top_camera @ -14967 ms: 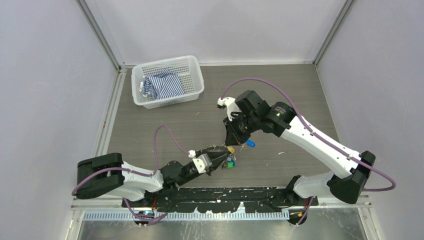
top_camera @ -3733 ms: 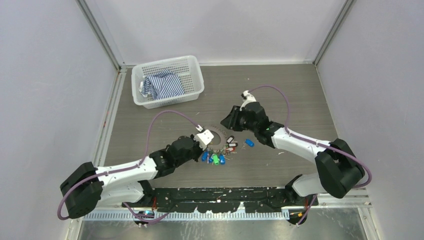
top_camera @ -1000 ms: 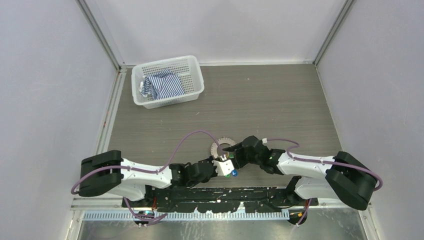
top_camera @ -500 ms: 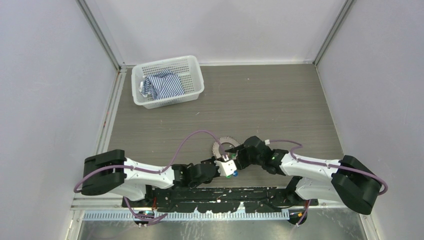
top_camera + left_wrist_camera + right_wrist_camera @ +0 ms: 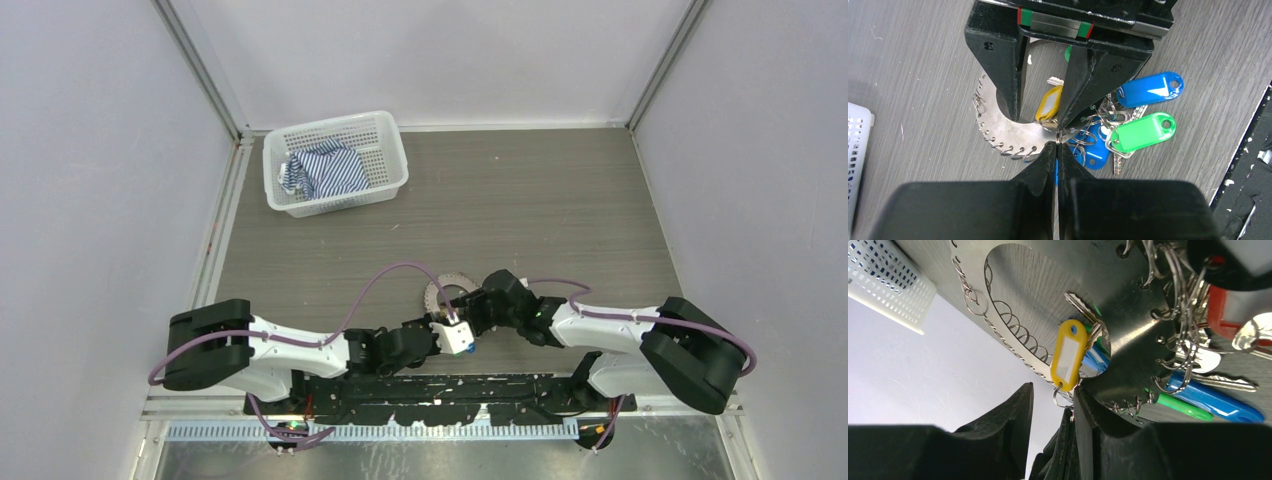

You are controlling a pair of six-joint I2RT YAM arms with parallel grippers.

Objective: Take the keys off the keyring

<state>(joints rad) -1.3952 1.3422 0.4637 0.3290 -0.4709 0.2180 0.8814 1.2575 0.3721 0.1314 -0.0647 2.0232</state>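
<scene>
Keyring (image 5: 1010,131) is held tilted above the table (image 5: 520,200) near its front edge, about 6 o'clock in your top view. Left gripper (image 5: 1057,146): fingers pinched tight on the keyring's rim. Right gripper (image 5: 1054,390): fingers a narrow gap apart, straddling the yellow tag (image 5: 1067,354) (its loop sits in the gap). Keys (image 5: 1234,384) bunch at the ring's 3 o'clock in left wrist view, with blue and green tags.

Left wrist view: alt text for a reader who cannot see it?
The left pincer pinches shut on the rim of a metal keyring above a grey table. The right pincer opposite straddles a yellow tag; a blue tag and a green tag lie beside.
</scene>
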